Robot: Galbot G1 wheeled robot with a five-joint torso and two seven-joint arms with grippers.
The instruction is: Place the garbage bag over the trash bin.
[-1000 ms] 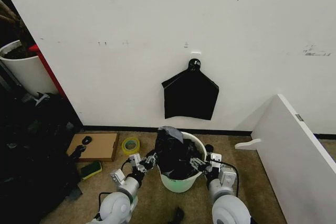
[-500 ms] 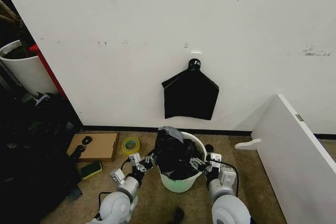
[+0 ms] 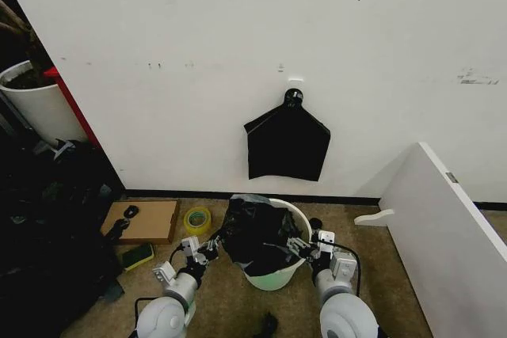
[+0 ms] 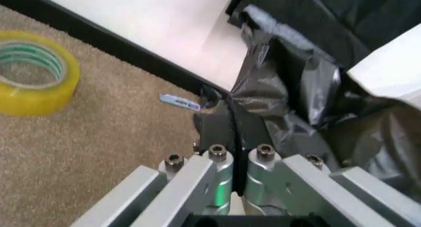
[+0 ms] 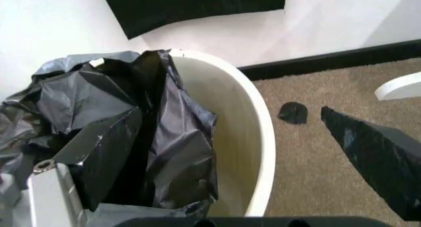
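The cream-white trash bin (image 3: 273, 276) stands on the carpet just in front of me. The crinkled black garbage bag (image 3: 253, 233) bulges out of its mouth and spills over the left rim. My left gripper (image 3: 210, 247) is left of the bin, shut on the bag's edge (image 4: 235, 133). My right gripper (image 3: 301, 248) is at the bin's right rim (image 5: 260, 138). It is open, with one finger on the bag's (image 5: 131, 128) side and the other black finger (image 5: 375, 158) outside the bin wall.
A flat black pentagon bag (image 3: 287, 146) hangs on the wall behind. A yellow tape roll (image 3: 196, 218), cardboard box (image 3: 144, 220) and green sponge (image 3: 137, 256) lie to the left. A white board (image 3: 444, 227) leans at the right. Dark clutter (image 3: 47, 219) and a white tub (image 3: 36, 104) crowd the far left.
My left gripper has moved left, away from the bin, drawing the bag's edge with it. The bag now spreads wider and lower. The right gripper has not moved.
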